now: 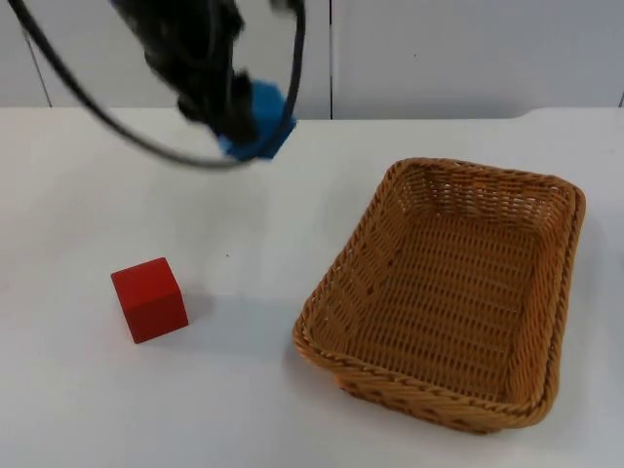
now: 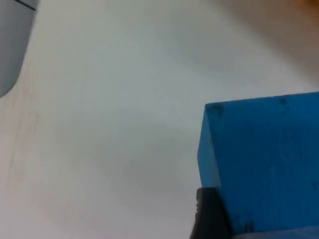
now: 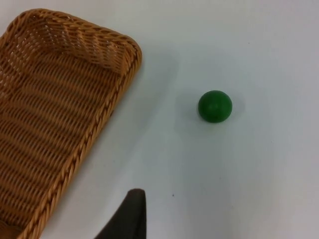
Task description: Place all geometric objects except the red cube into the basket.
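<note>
Basket (image 1: pixel 458 292) at right of the frame holds nothing. Left hand (image 1: pixel 234 122), upper left, grasps blue block (image 1: pixel 261 122), partly hidden. Right hand is empty, whether open or closed I cannot tell; green ball (image 3: pixel 215 106) lies beside basket.

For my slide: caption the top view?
Left tool carries blue block above table; red cube, basket wait.

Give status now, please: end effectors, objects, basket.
Left end effector shut on blue block, above table. Right end effector near green ball. Basket empty. Red cube untouched.
</note>
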Available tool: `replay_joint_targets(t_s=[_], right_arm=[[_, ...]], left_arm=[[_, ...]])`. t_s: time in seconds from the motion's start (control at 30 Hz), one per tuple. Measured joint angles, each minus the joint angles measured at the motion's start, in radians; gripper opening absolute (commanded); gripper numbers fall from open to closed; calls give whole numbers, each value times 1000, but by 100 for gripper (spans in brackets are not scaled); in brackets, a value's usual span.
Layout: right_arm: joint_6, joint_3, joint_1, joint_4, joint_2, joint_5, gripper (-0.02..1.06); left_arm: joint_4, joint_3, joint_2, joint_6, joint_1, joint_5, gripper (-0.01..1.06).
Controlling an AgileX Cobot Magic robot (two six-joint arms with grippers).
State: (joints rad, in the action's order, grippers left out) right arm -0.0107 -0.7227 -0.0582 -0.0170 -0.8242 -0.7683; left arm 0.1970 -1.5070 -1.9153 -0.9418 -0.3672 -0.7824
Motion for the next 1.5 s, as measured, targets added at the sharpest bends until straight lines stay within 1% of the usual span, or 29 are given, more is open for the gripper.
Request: replay_joint_targets(t_s=[0.07,0.13,0.17,0.23,0.33,0.37,0.47,0.5,0.53,0.63,0.67,0.7,0.83,1.03,1.23,1.33,1.37,1.4,1.43,1.5], right_arm=[[0,0,0,0,0,0,105],[0,0,0,0,0,0,105],[0,0,0,0,0,0,105],[0,0,0,0,0,0,105],[0,0,0,0,0,0,105],[0,0,0,0,0,0,105],[0,0,0,0,0,0,105],[0,0,0,0,0,0,105],[0,0,0,0,0,0,105],[0,0,0,0,0,0,105],[0,0,0,0,0,0,105],[0,0,0,0,0,0,105],[0,0,0,0,0,-2,105],[0,0,0,-2,0,-2,105],[0,0,0,-2,0,-2,105],[0,0,0,-2,0,-2,105],[0,0,0,-2,0,-2,105],[0,0,0,-2,0,-2,105],[2,0,0,-2,0,-2,105],[2,0,0,-5,0,-2,105]], left_arm=[[107,0,65,59,0,-39,0],[219,0,103,87,0,-62,0],[219,0,103,87,0,-62,0],[327,0,121,98,-13,-66,0],[402,0,115,122,-62,-24,0],[402,0,115,122,-62,-24,0],[409,0,77,148,-129,50,0],[407,0,58,156,-153,69,0],[407,0,58,156,-153,69,0],[356,0,-5,191,-210,102,0],[316,0,-38,218,-230,112,0],[316,0,-38,218,-230,112,0],[221,0,-133,296,-240,121,0],[199,5,-200,308,-240,126,0],[195,78,-212,310,-240,156,0],[191,106,-212,310,-242,185,0],[191,108,-212,310,-242,186,4],[191,108,-212,310,-242,186,9],[189,112,-212,310,-242,184,9],[189,114,-212,310,-242,184,33]])
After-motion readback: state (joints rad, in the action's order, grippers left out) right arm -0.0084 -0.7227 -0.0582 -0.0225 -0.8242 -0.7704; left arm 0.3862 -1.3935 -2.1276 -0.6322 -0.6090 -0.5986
